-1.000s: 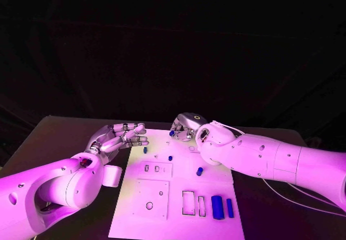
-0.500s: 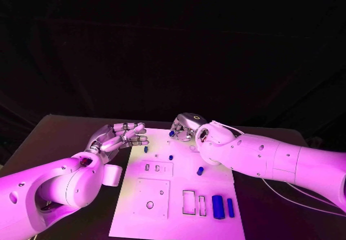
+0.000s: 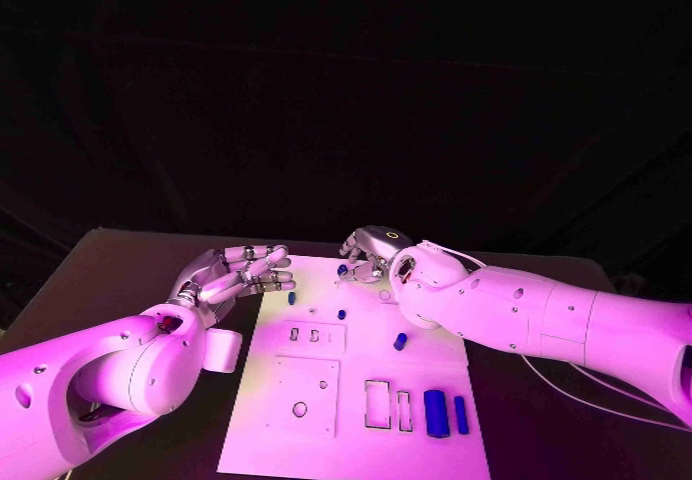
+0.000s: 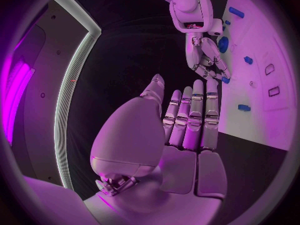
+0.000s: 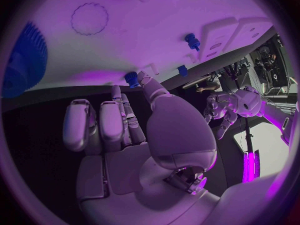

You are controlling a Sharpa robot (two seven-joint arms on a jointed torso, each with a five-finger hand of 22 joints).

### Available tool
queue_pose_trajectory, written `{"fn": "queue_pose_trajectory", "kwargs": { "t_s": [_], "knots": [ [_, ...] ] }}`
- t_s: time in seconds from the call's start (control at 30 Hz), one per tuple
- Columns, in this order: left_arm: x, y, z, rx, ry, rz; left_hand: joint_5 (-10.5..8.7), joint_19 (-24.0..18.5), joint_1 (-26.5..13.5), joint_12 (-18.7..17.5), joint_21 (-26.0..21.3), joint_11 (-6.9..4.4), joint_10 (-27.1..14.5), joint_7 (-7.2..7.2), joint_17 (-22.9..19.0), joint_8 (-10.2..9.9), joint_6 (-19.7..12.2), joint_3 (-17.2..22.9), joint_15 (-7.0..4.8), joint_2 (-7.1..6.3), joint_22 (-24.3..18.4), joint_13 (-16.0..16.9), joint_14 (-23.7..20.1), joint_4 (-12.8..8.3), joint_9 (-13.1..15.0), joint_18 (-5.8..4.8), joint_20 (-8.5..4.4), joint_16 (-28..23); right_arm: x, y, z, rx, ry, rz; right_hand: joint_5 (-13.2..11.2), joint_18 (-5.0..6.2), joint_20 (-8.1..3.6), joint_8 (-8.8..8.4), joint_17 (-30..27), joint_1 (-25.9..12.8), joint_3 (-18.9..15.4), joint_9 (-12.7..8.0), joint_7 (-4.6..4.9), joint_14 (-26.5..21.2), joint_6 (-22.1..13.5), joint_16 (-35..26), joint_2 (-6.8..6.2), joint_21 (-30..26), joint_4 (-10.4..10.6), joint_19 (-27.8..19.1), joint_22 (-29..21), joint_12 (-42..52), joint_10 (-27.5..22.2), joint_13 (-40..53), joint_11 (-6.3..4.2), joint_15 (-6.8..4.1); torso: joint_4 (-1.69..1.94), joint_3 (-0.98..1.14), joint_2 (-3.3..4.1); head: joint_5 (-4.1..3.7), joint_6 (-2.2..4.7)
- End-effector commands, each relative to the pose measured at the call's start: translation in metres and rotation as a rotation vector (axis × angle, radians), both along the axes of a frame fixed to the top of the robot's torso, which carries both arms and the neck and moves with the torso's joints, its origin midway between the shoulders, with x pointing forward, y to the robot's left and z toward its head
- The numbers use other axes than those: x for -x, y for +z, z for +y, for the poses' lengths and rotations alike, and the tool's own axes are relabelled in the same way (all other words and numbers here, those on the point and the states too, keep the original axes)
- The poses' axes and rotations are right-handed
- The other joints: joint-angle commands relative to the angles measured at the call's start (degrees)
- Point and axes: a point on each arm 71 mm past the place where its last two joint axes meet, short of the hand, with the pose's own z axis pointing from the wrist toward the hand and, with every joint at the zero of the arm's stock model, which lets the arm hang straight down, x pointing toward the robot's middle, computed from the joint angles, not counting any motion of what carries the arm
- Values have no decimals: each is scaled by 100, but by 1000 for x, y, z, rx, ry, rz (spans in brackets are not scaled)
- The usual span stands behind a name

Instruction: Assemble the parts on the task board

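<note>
Head view: left hand (image 3: 231,276) empty, fingers spread; right hand (image 3: 369,254) releases small blue part (image 5: 131,78) on task board (image 3: 346,420).

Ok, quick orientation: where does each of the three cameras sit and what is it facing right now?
Head view: on the robot's head, looking down at the task board; both arms enter, left hand by the board's far left corner, right hand at its far edge.
Left wrist view: behind the left hand, fingers straight, facing the board and right hand.
Right wrist view: behind the right hand, facing the board; left hand beyond.
Shared: both wrist views show the board's blue parts.
</note>
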Motion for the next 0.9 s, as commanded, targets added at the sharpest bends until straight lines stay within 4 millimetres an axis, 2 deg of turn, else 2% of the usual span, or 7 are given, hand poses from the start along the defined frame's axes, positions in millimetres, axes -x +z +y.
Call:
{"fn": "queue_pose_trajectory", "kwargs": {
  "t_s": [0.03, 0.3, 0.47, 0.6, 0.67, 0.83, 0.9],
  "knots": [
    [0, 2, -1, 9, -17, -5, 13, 34, 53, -36, -13, 41, -2, 33, 10, -49, -9, -8, 34, 19, -12, -8, 0, -40, -9, 73, -11, -40, 4, 2, -2, -16, 4, -14, 70, 32, 2, 44, 41, 58, -128, 29, -6, 38, 52, 29, -57, 29, 59, 49, 72, 129, -10, 51, -10, 41, 0, 0, 0, 7, 7],
    [-1, 2, 4, 5, -4, -6, 13, 32, 50, -43, -15, 43, -5, 33, 10, -54, -12, -14, 36, 17, -14, -8, -4, -43, -10, 72, -10, -48, 22, 11, -30, -69, -3, -14, 267, -36, -21, 209, 284, 223, -276, 157, -44, 121, 469, 226, 36, 215, 206, 278, 394, 480, 237, 183, -49, 9, -58, 17, -6, 3, 52],
    [-2, 2, 5, 5, -1, -5, 13, 31, 50, -44, -16, 43, -5, 33, 10, -55, -12, -14, 37, 18, -15, -8, -5, -44, -10, 72, -10, -50, 35, 21, -63, -128, -35, 30, 320, -75, -77, 264, 425, 334, -201, 204, -70, 158, 665, 340, 118, 338, 259, 408, 592, 801, 847, 326, -160, -71, -97, 31, -31, -46, 60],
    [-2, 1, 5, 7, -3, -3, 13, 31, 50, -45, -17, 43, -4, 32, 10, -56, -11, -15, 37, 19, -16, -8, -5, -45, -9, 72, -10, -52, 42, 23, -91, -135, -75, 106, 361, -140, -188, 228, 733, 323, -304, 205, -165, 230, 617, 553, -46, 525, 308, 593, 882, 1413, 1577, 729, -309, -192, -115, 36, -49, -99, 47],
    [-2, 1, 5, 7, -4, -2, 13, 31, 50, -45, -17, 43, -4, 32, 10, -56, -11, -15, 37, 19, -16, -8, -5, -45, -9, 72, -10, -52, 43, 23, -100, -129, -89, 130, 620, -170, -244, 238, 938, 328, -429, 226, -190, 266, 555, 707, -150, 603, 407, 665, 1002, 1857, 1405, 1197, -347, -237, -123, 40, -51, -99, 44],
    [-3, 1, 5, 7, -5, -2, 13, 31, 50, -45, -17, 43, -4, 32, 10, -56, -11, -15, 37, 19, -16, -8, -5, -45, -9, 72, -10, -52, 46, 20, -118, -110, -120, 182, 734, -211, -202, 294, 1484, 421, -732, 291, -158, 323, 289, 1056, -159, 722, 717, 773, 1206, 3741, 1185, 3142, -282, -154, -142, 57, -50, -106, 41],
    [-3, 1, 5, 7, -5, -1, 13, 31, 50, -45, -17, 43, -4, 32, 10, -56, -11, -15, 37, 19, -16, -8, -5, -45, -9, 72, -10, -52, 47, 19, -121, -101, -127, 200, 740, -228, -168, 371, 1691, 516, -870, 344, -121, 347, 214, 1180, -171, 769, 872, 819, 1289, 4495, 1121, 3998, -252, -148, -126, 47, -50, -126, 31]
  ]
}}
